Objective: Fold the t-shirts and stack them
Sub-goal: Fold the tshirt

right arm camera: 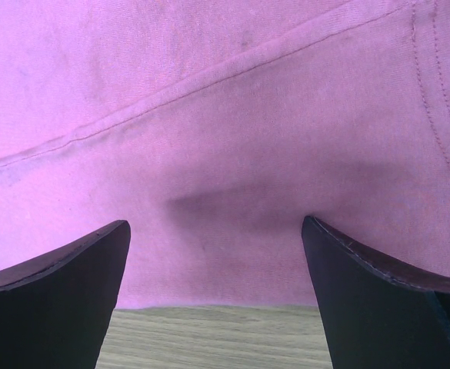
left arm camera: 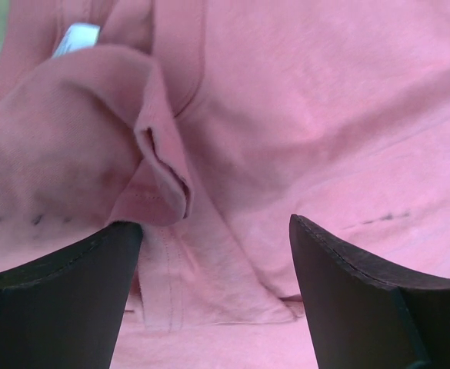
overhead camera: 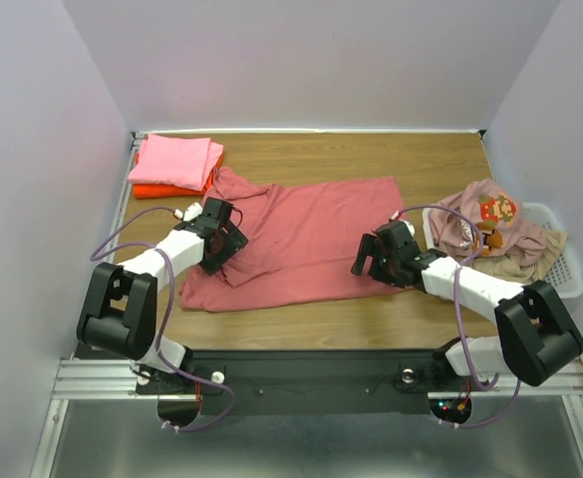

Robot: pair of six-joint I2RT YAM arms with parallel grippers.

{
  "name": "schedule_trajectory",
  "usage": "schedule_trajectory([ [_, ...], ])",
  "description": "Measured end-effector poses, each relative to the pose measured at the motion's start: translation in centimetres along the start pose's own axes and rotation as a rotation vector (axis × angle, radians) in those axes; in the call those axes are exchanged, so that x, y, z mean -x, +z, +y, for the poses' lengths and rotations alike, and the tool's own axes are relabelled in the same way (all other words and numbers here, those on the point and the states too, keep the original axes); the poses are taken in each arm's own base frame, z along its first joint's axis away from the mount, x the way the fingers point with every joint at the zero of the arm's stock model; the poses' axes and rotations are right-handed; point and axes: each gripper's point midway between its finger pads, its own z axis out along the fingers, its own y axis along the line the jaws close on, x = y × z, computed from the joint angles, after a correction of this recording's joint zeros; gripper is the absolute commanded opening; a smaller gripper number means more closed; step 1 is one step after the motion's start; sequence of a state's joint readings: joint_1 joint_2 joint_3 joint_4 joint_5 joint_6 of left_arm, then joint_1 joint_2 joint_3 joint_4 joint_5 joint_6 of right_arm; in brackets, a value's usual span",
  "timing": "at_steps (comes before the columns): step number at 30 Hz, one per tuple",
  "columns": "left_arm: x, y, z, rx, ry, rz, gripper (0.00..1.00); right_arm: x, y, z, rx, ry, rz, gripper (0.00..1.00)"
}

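- Folded stack: at about ten o'clock on the table (overhead camera: 371, 154), a folded light pink shirt (overhead camera: 174, 160) lies on a folded orange shirt (overhead camera: 166, 189). I judge these two as done.
- Left gripper (overhead camera: 233, 239): it hangs over the nine o'clock side of the spread shirt. In the wrist view its jaws stand wide with nothing clamped. A rumpled sleeve fold (left arm camera: 144, 146) bulges up just at the left finger (left arm camera: 71, 284).
- Rose-red shirt (overhead camera: 311, 234): it lies flat in the middle of the table, long axis from nine to three o'clock. Its left end is bunched and its upper left corner nearly reaches the stack. This is the shirt in hand, and the step looks like the start of its fold, with no grip taken yet.
- Right gripper (overhead camera: 366, 257): it sits at about four o'clock of that shirt, jaws wide and empty. The wrist view shows smooth cloth between the fingers (right arm camera: 378, 292) and bare wood beyond the shirt's edge at six o'clock.
- Basket (overhead camera: 570, 274): at three o'clock, it holds a pale pink printed shirt (overhead camera: 485, 214) over a beige shirt (overhead camera: 525, 267), both crumpled and waiting.
- Next move, as I judge it: the left gripper moves to the spread shirt's upper left corner while the right stays where it is.
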State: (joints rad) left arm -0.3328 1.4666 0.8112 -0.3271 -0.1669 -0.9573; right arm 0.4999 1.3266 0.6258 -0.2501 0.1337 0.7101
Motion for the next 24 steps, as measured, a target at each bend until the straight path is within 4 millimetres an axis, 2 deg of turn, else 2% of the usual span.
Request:
schedule_trajectory([
  [8, 1.6, 0.0, -2.5, -0.045, 0.002, -0.031, 0.88, 0.2, 0.1, 0.0, -0.005, 0.000, -0.007, 1.00],
  [14, 2.3, 1.5, -4.4, -0.058, 0.030, -0.031, 0.89, 0.2, 0.2, -0.1, -0.012, -0.001, -0.012, 1.00],
  [20, 4.2, 2.9, -8.4, -0.123, 0.077, -0.053, 0.89, 0.5, 0.3, -0.2, -0.023, -0.008, -0.019, 1.00],
  [24, 5.9, 2.5, -10.9, -0.176, 0.101, -0.092, 0.91, 0.5, 0.3, -0.2, -0.026, -0.012, -0.022, 1.00],
])
